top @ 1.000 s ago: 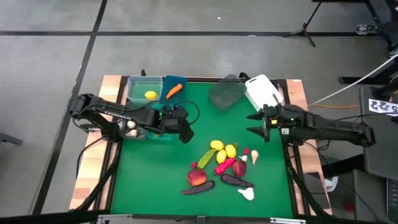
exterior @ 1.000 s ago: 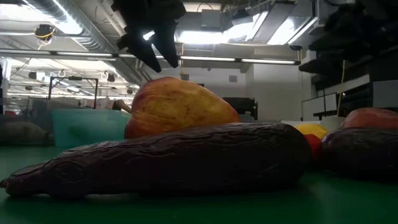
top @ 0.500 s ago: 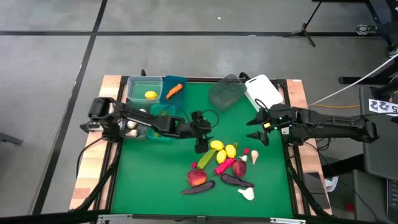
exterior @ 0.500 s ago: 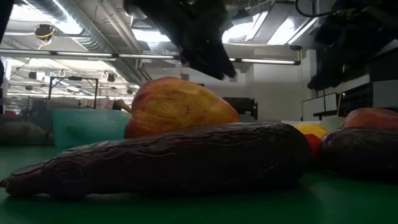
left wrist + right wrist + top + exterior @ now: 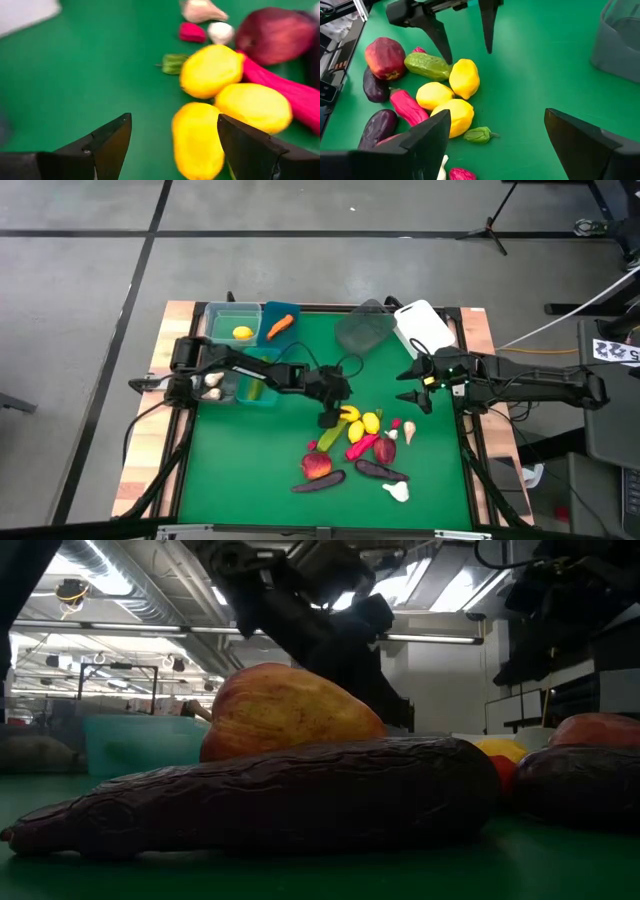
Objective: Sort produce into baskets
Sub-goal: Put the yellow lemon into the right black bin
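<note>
The left tool (image 5: 332,418), fingers apart, has swung from the teal basket (image 5: 258,383) to the lemons (image 5: 349,413) at frame centre (pickup looks imminent); right tool (image 5: 412,383) waits open.

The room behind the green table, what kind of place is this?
Probably a robotics lab or workshop: bare grey concrete floor, exposed ceiling ducts and strip lights, a tripod stand, and cabling beside the green felt-topped table.

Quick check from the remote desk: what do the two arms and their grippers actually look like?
Both arms are dark, slim and jointed, with thin black cables along them. The left gripper and right gripper each end in two black, tapering, pointed fingers. Small green lights glow near the right wrist.
</note>
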Robot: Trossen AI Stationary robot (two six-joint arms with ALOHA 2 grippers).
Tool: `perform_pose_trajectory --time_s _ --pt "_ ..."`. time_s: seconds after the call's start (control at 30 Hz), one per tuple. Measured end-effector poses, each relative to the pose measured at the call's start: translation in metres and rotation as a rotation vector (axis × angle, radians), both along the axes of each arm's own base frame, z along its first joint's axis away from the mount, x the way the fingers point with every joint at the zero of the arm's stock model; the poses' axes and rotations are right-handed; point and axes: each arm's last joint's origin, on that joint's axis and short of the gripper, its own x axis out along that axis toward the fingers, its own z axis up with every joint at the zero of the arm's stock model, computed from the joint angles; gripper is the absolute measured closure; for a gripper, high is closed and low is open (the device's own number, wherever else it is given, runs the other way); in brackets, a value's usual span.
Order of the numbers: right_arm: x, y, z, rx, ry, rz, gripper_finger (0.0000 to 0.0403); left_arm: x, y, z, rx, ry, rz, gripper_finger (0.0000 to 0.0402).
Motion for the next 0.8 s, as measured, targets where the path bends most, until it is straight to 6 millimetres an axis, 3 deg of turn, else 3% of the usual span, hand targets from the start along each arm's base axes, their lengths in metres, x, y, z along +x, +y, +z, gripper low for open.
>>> perform_pose_trajectory --time_s 0.5,0.8 --pt "0.0 0.0 0.0 -0.001 -0.001 -0.001 0.0084 0.003 -0.002 -0.025 -0.054 0.06 -0.025 0.0112" --pt "0.0 0.0 0.001 -0.001 -0.002 -0.001 0.0084 0.003 -0.003 -0.03 -0.075 0.075 -0.028 0.0112"
